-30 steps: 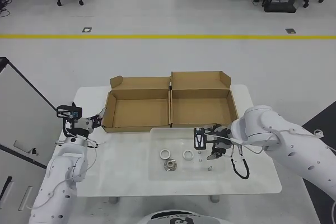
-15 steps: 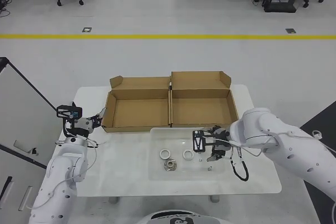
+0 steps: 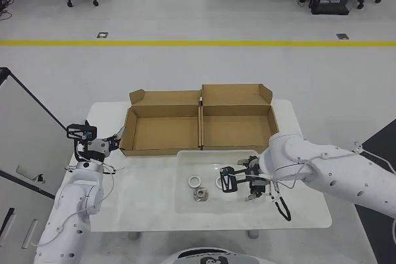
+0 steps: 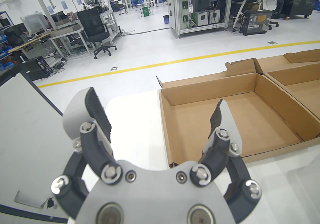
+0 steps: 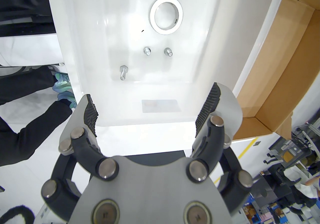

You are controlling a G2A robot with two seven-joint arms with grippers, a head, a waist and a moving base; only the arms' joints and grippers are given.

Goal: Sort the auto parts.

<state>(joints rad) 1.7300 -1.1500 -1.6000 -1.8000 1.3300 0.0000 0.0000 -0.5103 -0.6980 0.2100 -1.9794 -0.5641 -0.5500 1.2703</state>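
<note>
Silver metal ring [image 5: 166, 15] and three small steel bolts [image 5: 147, 50] lie in the shallow white plastic tray [image 5: 75, 34]. Right gripper [image 5: 152, 93] is over the tray's end, jaws wide, empty. Left gripper [image 4: 155, 97] is well apart from the tray, jaws wide, empty.

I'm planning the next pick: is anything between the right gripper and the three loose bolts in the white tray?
Nothing visible does. The right gripper, open, faces the three bolts lying apart on the bare floor of the white tray; the metal ring lies beyond them, not in between.
</note>
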